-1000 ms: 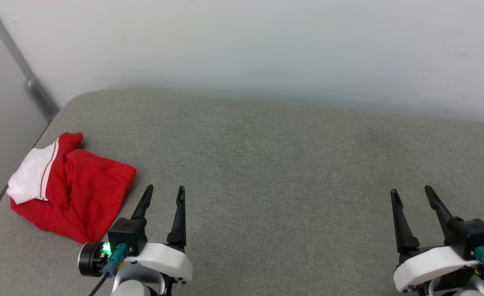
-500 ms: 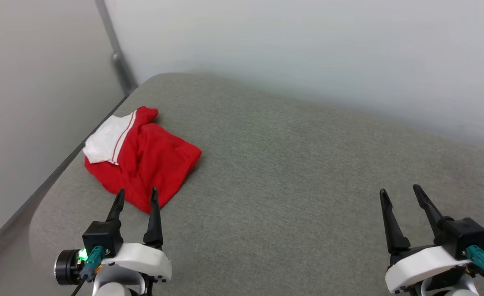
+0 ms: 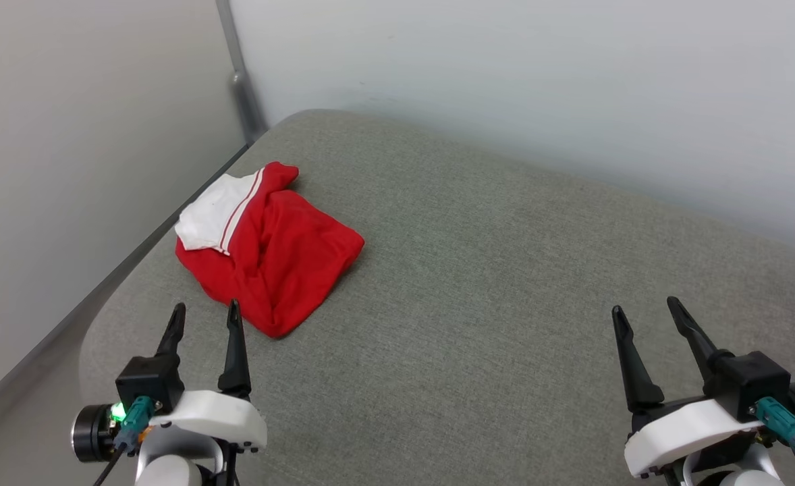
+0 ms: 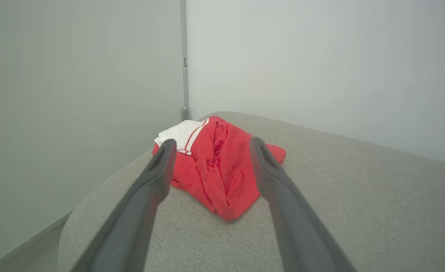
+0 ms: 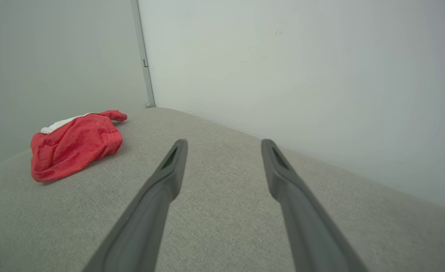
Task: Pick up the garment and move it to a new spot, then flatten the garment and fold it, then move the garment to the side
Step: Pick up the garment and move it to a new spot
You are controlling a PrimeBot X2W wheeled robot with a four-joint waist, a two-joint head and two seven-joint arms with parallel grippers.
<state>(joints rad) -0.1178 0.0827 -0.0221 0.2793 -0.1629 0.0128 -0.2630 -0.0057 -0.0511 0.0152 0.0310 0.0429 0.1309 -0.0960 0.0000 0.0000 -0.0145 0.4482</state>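
Observation:
The garment [image 3: 269,256] is a bright red shirt with a white sleeve and red-and-white trim, lying crumpled near the far left corner of the grey cushioned surface [image 3: 478,283]. My left gripper [image 3: 205,317] is open and hovers just short of the garment's near edge, apart from it. Seen from the left wrist, the garment [image 4: 222,166] sits straight ahead between the open fingers. My right gripper [image 3: 644,314] is open and empty at the lower right, far from the shirt. The right wrist view has the garment [image 5: 75,147] off to the left. Any number print is hidden in the folds.
Pale walls [image 3: 505,81] rise behind and to the left of the surface, meeting at a grey vertical post [image 3: 239,74]. The surface's rounded left edge [image 3: 121,283] drops off close beside the garment. Bare grey fabric stretches across the middle and right.
The head camera has swung left, so the garment now sits nearer the picture's middle. The left gripper now points at the garment. Both grippers stay open.

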